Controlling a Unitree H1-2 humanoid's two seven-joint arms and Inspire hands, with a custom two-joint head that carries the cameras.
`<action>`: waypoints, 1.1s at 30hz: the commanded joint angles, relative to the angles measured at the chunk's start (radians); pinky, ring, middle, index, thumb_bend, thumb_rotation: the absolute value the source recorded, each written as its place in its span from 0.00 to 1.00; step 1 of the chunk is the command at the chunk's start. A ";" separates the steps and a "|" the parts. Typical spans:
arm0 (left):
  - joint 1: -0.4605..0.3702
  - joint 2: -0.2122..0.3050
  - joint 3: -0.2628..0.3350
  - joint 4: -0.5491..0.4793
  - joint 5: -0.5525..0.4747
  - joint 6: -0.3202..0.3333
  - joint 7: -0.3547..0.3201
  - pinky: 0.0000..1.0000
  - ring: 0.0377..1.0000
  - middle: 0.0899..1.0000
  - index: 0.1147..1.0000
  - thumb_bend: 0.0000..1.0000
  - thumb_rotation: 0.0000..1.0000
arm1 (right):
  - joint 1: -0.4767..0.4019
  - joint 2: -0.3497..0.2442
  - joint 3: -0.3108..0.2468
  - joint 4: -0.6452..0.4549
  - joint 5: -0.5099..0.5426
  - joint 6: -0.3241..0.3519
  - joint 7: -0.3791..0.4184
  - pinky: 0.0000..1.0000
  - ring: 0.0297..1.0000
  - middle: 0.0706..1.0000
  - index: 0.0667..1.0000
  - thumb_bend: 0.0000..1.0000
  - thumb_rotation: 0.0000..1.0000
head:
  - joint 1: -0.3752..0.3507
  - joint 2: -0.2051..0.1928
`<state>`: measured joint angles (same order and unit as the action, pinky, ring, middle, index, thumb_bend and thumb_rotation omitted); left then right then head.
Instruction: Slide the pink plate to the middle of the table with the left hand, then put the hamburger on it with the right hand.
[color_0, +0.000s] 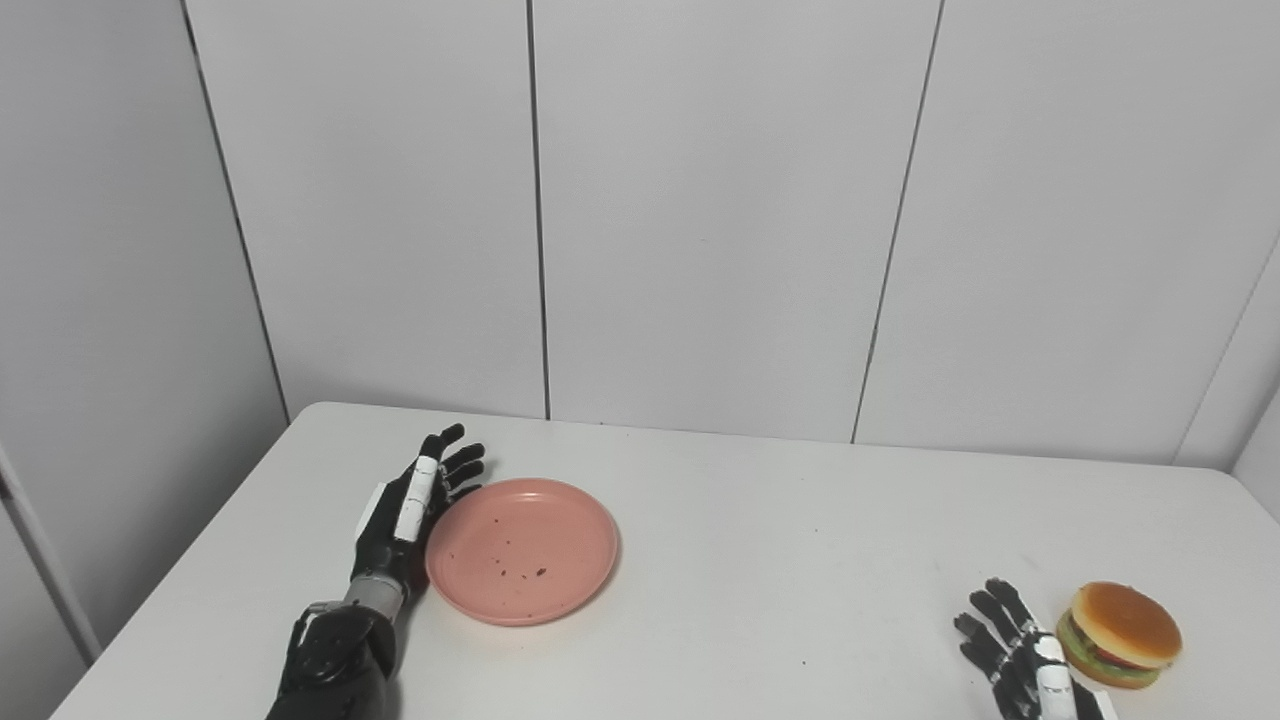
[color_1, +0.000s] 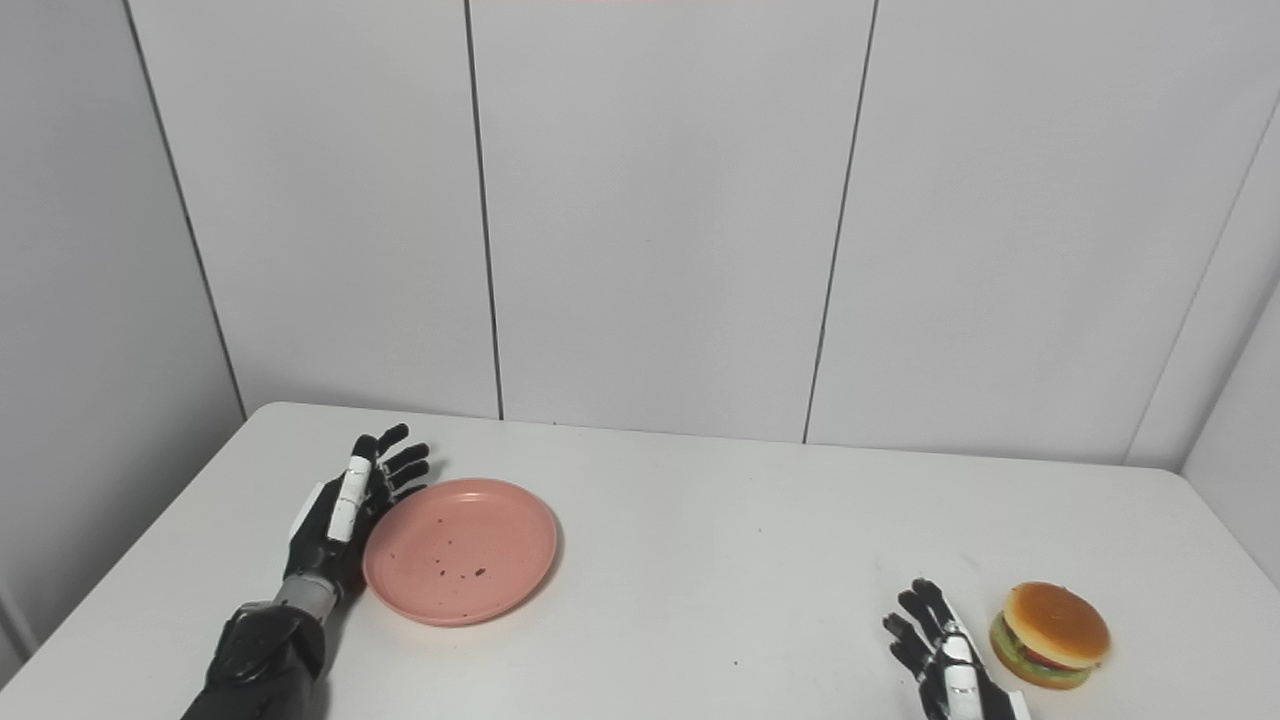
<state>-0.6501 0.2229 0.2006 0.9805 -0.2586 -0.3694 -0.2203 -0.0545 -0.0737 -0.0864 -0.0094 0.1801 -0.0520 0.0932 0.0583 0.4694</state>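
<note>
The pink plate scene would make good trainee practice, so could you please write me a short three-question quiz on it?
1. True or false: the hamburger lies on the pink plate.
2. Which hand stands against the plate's rim? A) left hand B) right hand C) neither
3. Fill in: the dark specks lie ___ the plate.

Key:
1. False; it sits on the table, beside the right hand.
2. A
3. Inside; on its pink floor.
</note>
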 joint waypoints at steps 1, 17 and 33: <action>-0.015 -0.015 -0.003 -0.025 -0.002 0.006 -0.001 0.82 0.86 0.82 0.84 0.98 0.88 | 0.037 0.025 0.011 0.018 0.000 0.016 -0.009 0.90 0.86 0.90 0.90 0.78 1.00 | 0.000 0.001; 0.038 -0.094 -0.057 -0.180 0.062 0.111 0.077 0.84 0.84 0.81 0.84 0.95 0.93 | 0.045 0.055 0.039 -0.031 -0.041 0.051 -0.046 0.89 0.86 0.89 0.90 0.76 1.00 | -0.092 0.028; 0.080 -0.167 -0.082 -0.310 0.083 0.204 0.143 0.86 0.84 0.80 0.81 1.00 0.91 | 0.048 0.091 0.076 -0.064 -0.101 0.076 -0.078 0.91 0.87 0.89 0.89 0.78 1.00 | -0.196 0.053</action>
<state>-0.5535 0.0608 0.1265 0.6917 -0.1777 -0.1755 -0.0835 -0.0186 -0.0054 -0.0230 -0.0755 0.0780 0.0081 0.0200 -0.1381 0.5216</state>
